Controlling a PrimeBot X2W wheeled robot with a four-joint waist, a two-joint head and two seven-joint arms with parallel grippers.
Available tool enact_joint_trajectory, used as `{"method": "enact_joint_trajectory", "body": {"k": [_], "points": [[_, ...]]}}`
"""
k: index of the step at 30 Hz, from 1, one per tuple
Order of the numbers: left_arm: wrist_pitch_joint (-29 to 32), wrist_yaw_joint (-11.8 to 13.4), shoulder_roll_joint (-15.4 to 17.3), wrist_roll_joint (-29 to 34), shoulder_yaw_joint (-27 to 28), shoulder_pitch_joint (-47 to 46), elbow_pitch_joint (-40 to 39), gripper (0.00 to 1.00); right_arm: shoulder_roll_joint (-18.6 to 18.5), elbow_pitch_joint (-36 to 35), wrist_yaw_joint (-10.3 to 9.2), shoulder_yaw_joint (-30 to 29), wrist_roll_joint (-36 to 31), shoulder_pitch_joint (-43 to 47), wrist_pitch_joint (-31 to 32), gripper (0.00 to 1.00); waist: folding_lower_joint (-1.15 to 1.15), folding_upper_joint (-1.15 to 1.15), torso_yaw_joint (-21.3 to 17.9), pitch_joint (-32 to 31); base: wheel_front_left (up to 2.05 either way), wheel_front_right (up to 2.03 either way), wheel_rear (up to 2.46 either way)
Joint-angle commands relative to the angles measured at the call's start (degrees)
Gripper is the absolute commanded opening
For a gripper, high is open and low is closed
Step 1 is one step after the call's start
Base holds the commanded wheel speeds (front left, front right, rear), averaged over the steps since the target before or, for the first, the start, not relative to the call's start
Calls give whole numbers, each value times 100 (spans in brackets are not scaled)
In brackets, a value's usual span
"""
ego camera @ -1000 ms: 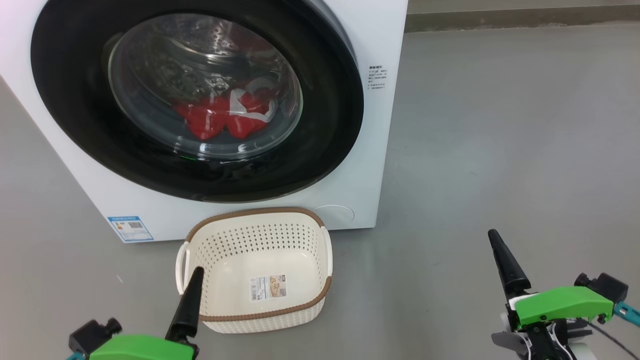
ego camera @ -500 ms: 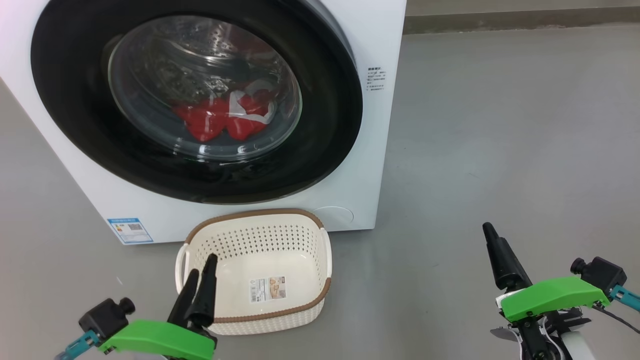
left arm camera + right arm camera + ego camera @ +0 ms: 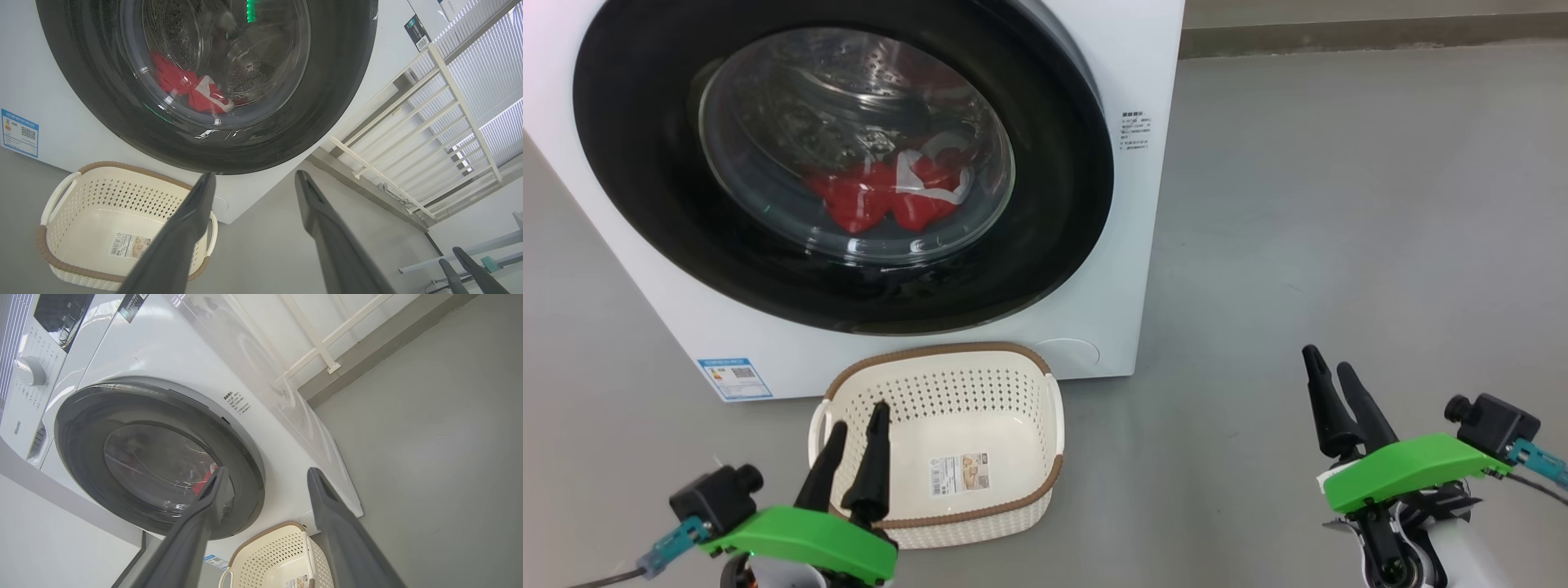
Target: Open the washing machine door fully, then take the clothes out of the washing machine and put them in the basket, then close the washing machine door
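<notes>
One big white box-shaped washing machine (image 3: 1147, 269) ahead, its one round glossy black door (image 3: 1066, 163) closed. One bundle of bright red-and-white clothes (image 3: 882, 200) lies behind the glass. One cream perforated plastic basket (image 3: 935, 349) sits on the floor just before the machine. My left hand (image 3: 859, 415) and right hand (image 3: 1326, 359) both have fingers apart, gripping nothing.

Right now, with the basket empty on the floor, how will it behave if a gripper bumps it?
Probably light: the basket is thin-looking perforated plastic, so a bump would likely slide it across the smooth floor. Low and wide, so tipping seems unlikely. Its walls may flex under a pinch.
</notes>
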Motion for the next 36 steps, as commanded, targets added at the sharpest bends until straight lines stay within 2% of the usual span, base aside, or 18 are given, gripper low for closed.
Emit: {"method": "enact_joint_trajectory", "body": {"k": [1, 16, 36], "points": [[-80, 43, 74, 205, 62, -338, -161, 100, -46, -137, 3, 111, -213, -340, -96, 100, 0, 0, 0, 2, 0, 0, 0], [-334, 295, 86, 1195, -101, -569, -84, 100, -70, -131, 3, 157, -1456, -588, -348, 100, 0, 0, -49, 12, 0, 0, 0], [-658, 490, 101, 2293, -387, -961, 183, 100, -102, -93, 3, 89, -2921, -874, -669, 100, 0, 0, -90, 39, 0, 0, 0]]}}
